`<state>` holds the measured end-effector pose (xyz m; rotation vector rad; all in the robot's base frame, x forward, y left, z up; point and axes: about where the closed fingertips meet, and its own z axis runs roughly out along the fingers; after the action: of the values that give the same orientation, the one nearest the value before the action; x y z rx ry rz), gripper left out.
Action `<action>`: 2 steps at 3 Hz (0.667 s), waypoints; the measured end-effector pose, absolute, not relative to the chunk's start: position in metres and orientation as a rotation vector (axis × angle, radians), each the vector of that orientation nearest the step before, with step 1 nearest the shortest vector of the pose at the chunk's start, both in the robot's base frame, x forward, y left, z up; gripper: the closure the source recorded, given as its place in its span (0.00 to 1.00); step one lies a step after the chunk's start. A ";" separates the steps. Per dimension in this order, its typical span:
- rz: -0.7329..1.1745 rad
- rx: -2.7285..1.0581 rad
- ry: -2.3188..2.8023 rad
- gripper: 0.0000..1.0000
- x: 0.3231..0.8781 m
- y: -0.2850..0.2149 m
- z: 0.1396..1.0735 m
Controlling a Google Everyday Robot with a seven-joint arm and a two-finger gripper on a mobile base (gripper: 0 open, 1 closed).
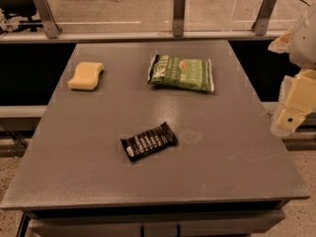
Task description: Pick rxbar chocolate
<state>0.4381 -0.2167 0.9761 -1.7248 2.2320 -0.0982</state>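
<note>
rxbar chocolate (148,141) well left of end effector (290,120), untouched.

One camera, mounted high off the near edge of the table (222,147), faces forward and down. Mid-range: the whole top is framed, to the far rail (148,35). The gripper (289,122) sits at the right margin, off the table.

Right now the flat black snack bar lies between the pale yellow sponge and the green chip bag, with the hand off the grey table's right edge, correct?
No. In the camera view the flat black snack bar lies nearer the front, apart from the pale yellow sponge and green chip bag. The hand is off the grey table's right edge.
</note>
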 end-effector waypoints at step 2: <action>-0.066 -1.741 2.201 0.00 0.442 -0.207 0.975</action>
<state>0.4419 -0.2074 0.9747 -1.7411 2.2012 -0.0661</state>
